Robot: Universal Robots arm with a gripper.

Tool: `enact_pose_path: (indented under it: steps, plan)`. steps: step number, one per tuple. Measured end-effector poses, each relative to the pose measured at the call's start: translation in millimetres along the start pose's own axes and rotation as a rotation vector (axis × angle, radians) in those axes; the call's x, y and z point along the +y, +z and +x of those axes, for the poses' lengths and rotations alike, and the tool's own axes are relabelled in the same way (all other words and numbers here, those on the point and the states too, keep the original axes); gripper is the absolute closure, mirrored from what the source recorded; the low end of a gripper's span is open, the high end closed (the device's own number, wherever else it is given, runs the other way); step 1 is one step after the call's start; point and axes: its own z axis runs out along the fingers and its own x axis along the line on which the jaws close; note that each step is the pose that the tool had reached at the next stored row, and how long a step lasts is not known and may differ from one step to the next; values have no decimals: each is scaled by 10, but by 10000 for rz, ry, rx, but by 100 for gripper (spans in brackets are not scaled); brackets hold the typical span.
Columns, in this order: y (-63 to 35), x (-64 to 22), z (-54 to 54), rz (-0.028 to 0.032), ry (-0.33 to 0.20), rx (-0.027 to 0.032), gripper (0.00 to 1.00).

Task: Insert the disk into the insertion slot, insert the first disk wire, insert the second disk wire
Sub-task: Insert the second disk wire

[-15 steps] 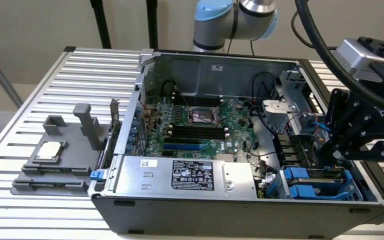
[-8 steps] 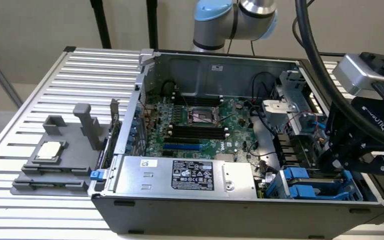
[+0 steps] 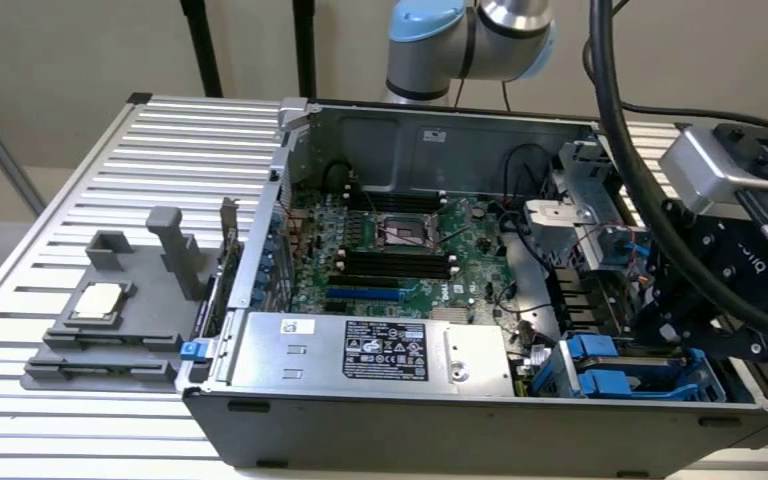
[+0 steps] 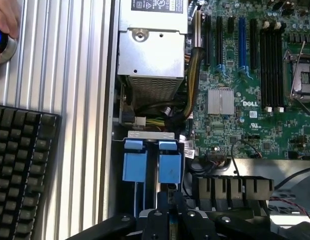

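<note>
Blue plastic marks the spot where the work is happening: two blue carrier tabs [image 4: 146, 160] sit side by side at the mouth of the insertion slot [image 3: 631, 372], the grey metal cage in the front corner of the open computer case [image 3: 491, 420], at the exterior view's right. The disk cannot be made out as a separate thing in either view; whether it lies behind those blue tabs cannot be told. The hand [image 4: 170, 200] hangs low over the cage with its black fingers nearly closed, their tips just beside the blue tabs, and nothing can be seen pinched between them. In the exterior view the hand [image 3: 671, 325] is a dark mass above the slot, with cables looping up from it. Beside the slot lies the silver power-supply box [image 3: 371, 350] with its black label, and beyond it the green motherboard [image 3: 398, 250]. Out on the slatted metal bench [image 3: 117, 420] stands a grey plastic fixture [image 3: 124, 310] with upright posts. The wrist view also catches a black keyboard [image 4: 22, 170] and a person's fingers [image 4: 5, 22] on the bench.
</note>
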Motion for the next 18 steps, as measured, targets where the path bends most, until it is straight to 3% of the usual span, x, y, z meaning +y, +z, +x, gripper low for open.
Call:
enact_pose_path:
  steps: [5,9,11,18]
  plan:
    - [35,12,27,205,-115,-196,84]
    - [80,20,35,284,-173,-332,84]
    - [97,19,36,305,-185,-372,84]
    - [111,18,37,393,-202,-404,84]
